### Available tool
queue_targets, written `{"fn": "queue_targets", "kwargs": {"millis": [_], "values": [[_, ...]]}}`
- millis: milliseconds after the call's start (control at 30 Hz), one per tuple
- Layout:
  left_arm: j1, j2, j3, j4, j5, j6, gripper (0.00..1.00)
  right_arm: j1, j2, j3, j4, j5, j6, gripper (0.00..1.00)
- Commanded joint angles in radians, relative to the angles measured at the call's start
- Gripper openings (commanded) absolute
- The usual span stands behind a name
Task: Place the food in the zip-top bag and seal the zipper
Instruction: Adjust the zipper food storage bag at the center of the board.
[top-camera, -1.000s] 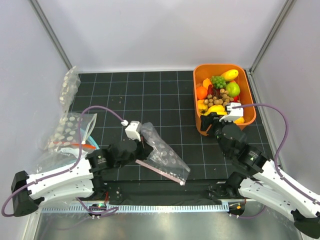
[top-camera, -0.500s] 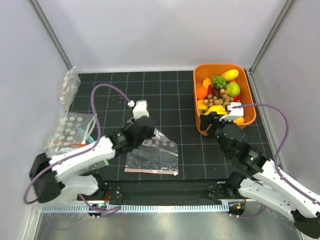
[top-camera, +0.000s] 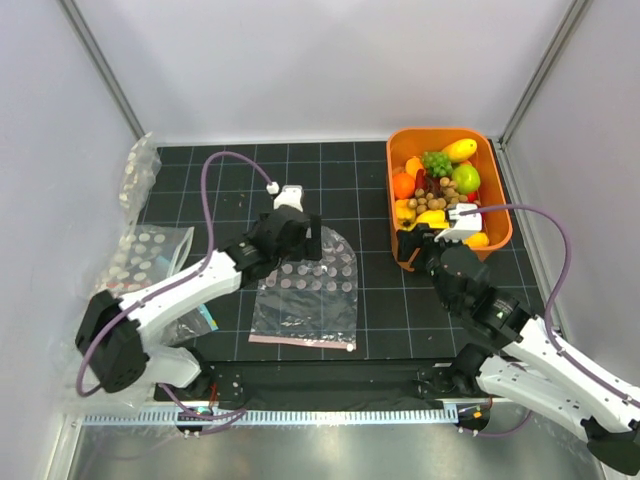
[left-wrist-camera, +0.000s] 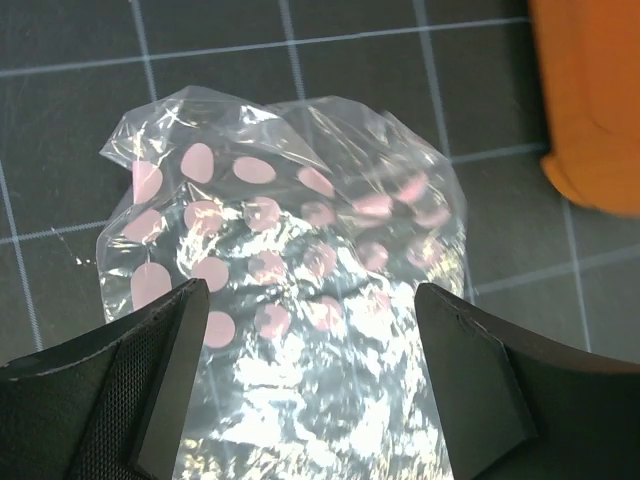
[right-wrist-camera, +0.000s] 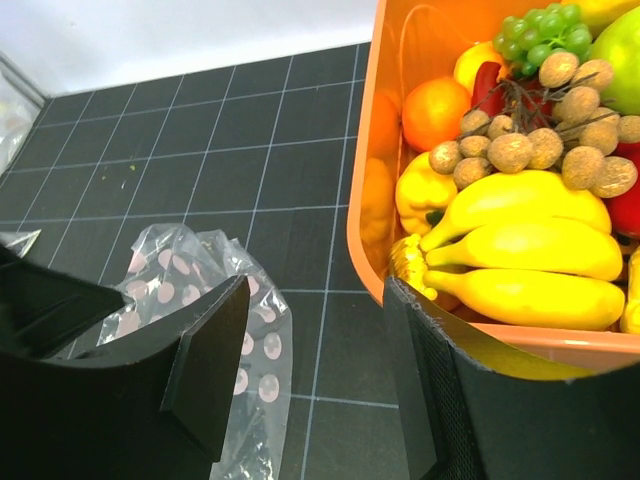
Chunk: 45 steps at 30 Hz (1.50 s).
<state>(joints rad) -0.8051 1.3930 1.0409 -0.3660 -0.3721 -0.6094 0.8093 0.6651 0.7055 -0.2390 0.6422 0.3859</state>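
Note:
The zip-top bag (top-camera: 305, 295) lies flat on the black mat, clear with pink dots (left-wrist-camera: 300, 250). Its zipper (top-camera: 300, 342), a pale pink strip, forms the near edge. My left gripper (top-camera: 305, 245) hovers over the bag's far rounded end, open (left-wrist-camera: 310, 300), with only the bag's film showing below the gap between its jaws. The food (top-camera: 440, 185) fills the orange tub (top-camera: 497, 190): bananas (right-wrist-camera: 530, 240), a brown nut cluster (right-wrist-camera: 540, 150), green grapes (right-wrist-camera: 545, 40), an orange (right-wrist-camera: 435, 110). My right gripper (top-camera: 425, 245) stands open (right-wrist-camera: 315, 290) just in front of the tub's near left corner, empty.
Other clear dotted bags lie at the left edge (top-camera: 140, 260) and the back left corner (top-camera: 138, 175). White walls close in the mat on three sides. The tub's near wall (right-wrist-camera: 560, 340) is right beside my right finger.
My left gripper has opened and let go of the bag, which dropped from a lifted tilt to lie flat. The left arm swung away toward the back. The right arm barely moved.

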Motion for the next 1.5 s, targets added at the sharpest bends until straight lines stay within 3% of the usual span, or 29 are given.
{"fn": "queue_targets", "kwargs": {"millis": [0,167,233,567,800,1133,1467], "values": [[-0.023,-0.101,-0.044,0.07,0.133,0.158,0.87,-0.001,0.016,0.011,0.044,-0.032,-0.018,0.63],[-0.08,-0.137,-0.041,0.032,-0.012,0.16,0.89,-0.001,0.096,0.02,0.062,-0.122,-0.015,0.63],[-0.08,-0.176,-0.054,0.036,-0.063,0.146,1.0,-0.001,0.166,0.034,0.073,-0.177,-0.01,0.64],[-0.08,-0.341,-0.179,0.143,-0.103,0.165,1.0,0.001,0.413,0.091,0.083,-0.337,0.014,0.66],[-0.08,-0.428,-0.235,0.206,-0.09,0.174,1.0,0.002,0.548,0.126,0.072,-0.365,0.045,0.84],[-0.082,-0.457,-0.259,0.233,-0.044,0.168,1.0,0.007,0.804,0.195,0.063,-0.314,0.082,0.99],[-0.08,-0.468,-0.263,0.234,-0.057,0.169,1.0,0.004,0.838,0.196,0.055,-0.282,0.114,0.9]]}}
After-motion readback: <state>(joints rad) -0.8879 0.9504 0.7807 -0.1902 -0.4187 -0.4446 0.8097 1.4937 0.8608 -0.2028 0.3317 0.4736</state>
